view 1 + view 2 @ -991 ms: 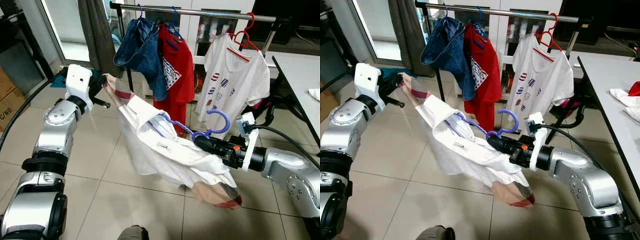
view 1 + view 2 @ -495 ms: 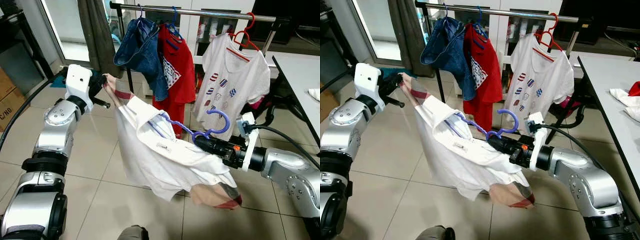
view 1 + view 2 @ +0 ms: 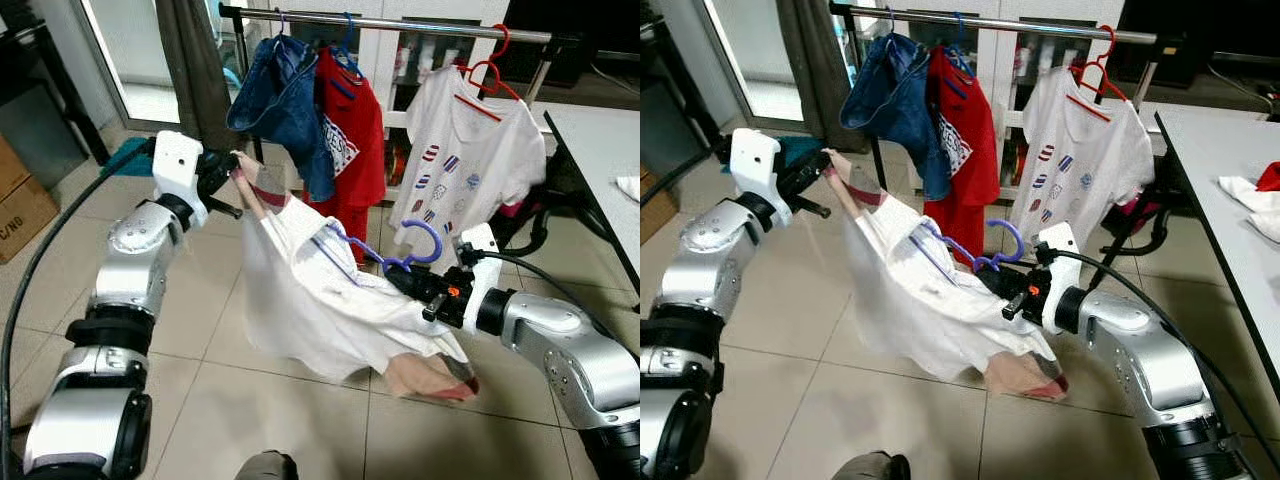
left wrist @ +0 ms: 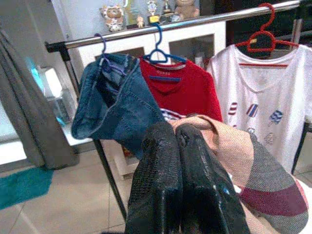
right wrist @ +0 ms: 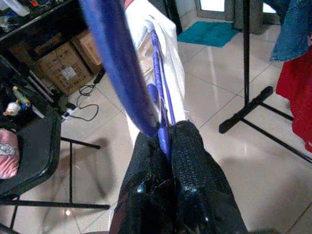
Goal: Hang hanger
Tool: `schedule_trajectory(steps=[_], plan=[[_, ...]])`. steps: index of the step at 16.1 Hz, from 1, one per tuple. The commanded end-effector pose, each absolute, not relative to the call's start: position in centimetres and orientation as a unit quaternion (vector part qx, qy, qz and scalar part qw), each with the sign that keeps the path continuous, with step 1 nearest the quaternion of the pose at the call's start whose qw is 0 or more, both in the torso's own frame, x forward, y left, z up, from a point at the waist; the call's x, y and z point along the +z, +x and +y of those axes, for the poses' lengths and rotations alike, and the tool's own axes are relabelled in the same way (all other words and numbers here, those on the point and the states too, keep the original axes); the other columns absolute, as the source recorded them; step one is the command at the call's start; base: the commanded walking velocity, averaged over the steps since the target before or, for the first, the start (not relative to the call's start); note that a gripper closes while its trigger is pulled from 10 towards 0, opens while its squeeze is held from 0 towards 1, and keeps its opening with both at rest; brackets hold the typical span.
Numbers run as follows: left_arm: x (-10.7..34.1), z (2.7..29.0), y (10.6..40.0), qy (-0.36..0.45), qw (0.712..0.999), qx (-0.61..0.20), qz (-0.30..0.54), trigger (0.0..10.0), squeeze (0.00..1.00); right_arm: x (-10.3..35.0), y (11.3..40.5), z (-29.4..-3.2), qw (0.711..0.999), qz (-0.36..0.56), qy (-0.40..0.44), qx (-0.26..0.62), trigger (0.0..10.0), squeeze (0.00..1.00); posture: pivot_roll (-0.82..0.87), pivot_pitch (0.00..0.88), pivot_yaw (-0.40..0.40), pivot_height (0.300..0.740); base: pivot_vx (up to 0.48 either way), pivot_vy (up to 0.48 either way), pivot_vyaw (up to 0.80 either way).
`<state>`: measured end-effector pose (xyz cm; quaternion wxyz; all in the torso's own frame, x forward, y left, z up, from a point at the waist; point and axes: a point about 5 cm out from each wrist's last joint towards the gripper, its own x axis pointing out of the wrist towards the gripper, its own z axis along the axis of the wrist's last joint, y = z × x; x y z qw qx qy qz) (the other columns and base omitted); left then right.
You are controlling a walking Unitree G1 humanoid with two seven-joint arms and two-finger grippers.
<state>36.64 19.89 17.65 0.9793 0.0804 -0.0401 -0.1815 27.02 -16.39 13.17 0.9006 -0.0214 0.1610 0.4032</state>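
Between the two sets of fingers hangs the white shirt [image 3: 320, 300], soft and floppy; right fingers [image 3: 400, 281] pinch the stiff purple hanger [image 3: 405, 250] below its hook; left fingers [image 3: 228, 172] clamp a sleeve cuff.

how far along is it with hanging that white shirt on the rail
Done: the white shirt is already threaded on the purple hanger. In hand: the right gripper is shut on the hanger below its hook, and the left gripper pinches the shirt's checked sleeve cuff, holding it spread well below the rail. Left: raising the hook onto the rail, likely in the gap between the red shirt and the printed white tee.
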Motion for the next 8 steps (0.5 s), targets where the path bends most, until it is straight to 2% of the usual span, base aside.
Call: schedule_trajectory(steps=[1,3,8], plan=[[17.5,19.6,36.4,0.079,0.979,-0.183,-0.041,0.0,0.00,13.3,27.0,-16.4,0.901,0.156,-0.032,0.403,10.0,0.00,0.02,0.000,0.058,0.740,0.000,0.000,0.00],[17.3,19.3,36.3,0.080,0.978,-0.192,-0.035,0.0,0.00,12.9,27.0,-16.6,0.902,0.158,-0.047,0.400,10.0,0.00,0.02,0.000,0.058,0.740,0.000,0.000,0.00],[20.2,20.0,36.9,0.059,0.975,-0.202,-0.069,0.0,0.00,11.4,26.1,-17.3,0.881,0.204,-0.111,0.412,10.0,0.00,0.02,0.000,0.063,0.740,0.000,0.000,0.00]])
